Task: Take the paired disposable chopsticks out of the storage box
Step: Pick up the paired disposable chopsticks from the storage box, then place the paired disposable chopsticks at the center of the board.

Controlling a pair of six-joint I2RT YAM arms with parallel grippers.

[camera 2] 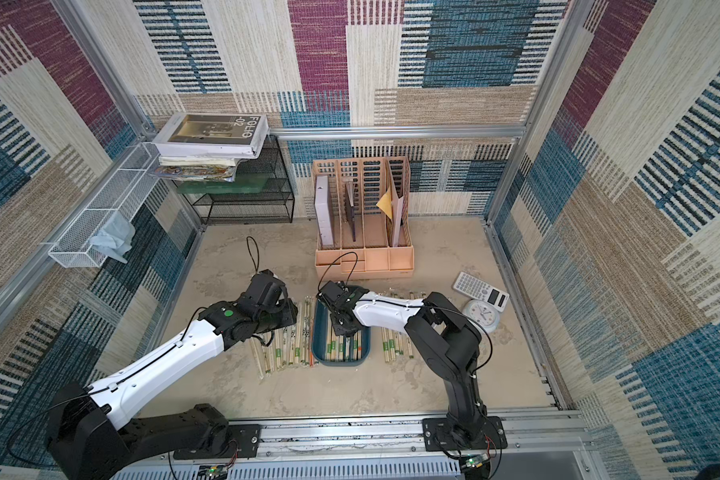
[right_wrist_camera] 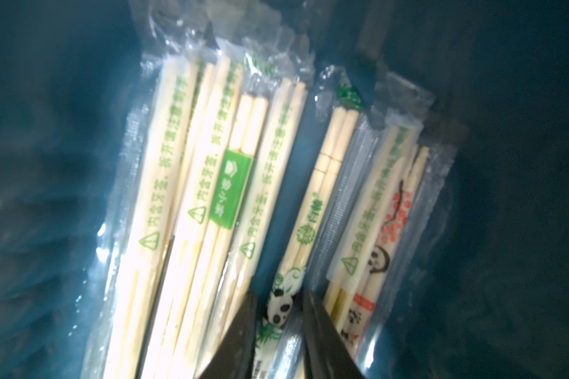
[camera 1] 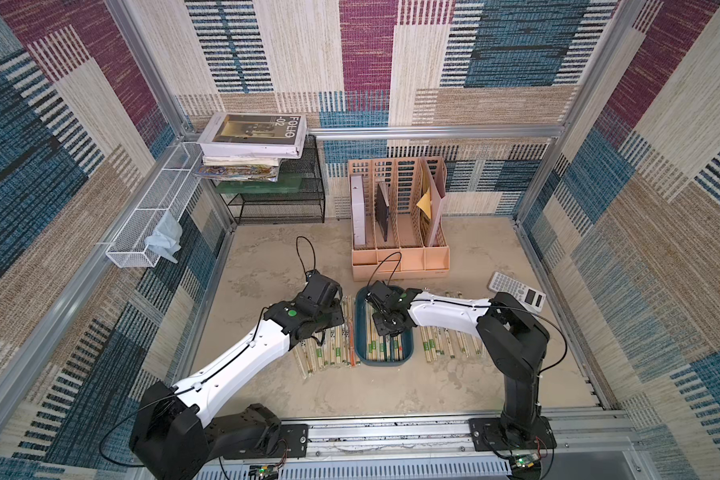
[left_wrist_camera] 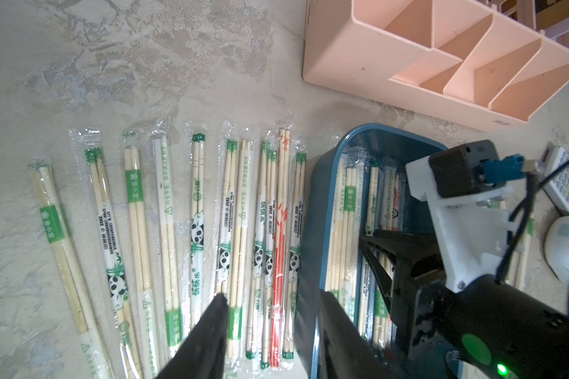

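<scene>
Woven patchwork wall panels (camera 1: 366, 50) in blue, maroon and tan close three sides over a mottled beige stone-look tabletop (camera 1: 267, 257). At the far edge, a black wire-mesh rack (camera 1: 283, 208) carries a stack of books (camera 1: 252, 135), with a peach slotted plastic file organizer (camera 1: 400, 257) beside it. A shallow dark teal plastic storage box (camera 1: 385, 361) (camera 2: 337, 365) with rounded corners sits mid-table just in front of the organizer, seen in both top views. The paired disposable chopsticks, pale bamboo in clear wrappers with green bands and panda prints, lie in three lots: a bundle inside the box (right_wrist_camera: 230, 183), a row on the table on the left arm's side (left_wrist_camera: 165, 229), and another row on the right arm's side (camera 1: 445, 340). The right gripper (right_wrist_camera: 279, 295) is down in the box, jaws narrowed either side of a panda-print pair (right_wrist_camera: 281, 306); the wrist view is blurred, so whether they pinch it cannot be told. The left gripper (left_wrist_camera: 273, 295) hangs over the left row next to the box rim, jaws partly open, gripping nothing. From above, the right wrist covers the box's far half, and both forearms cut off parts of the outer rows. A grey-white calculator (camera 1: 516, 289) lies near the right wall. A small pale round clock (camera 2: 481, 313) sits just beside it, partly behind the right elbow in a top view.
</scene>
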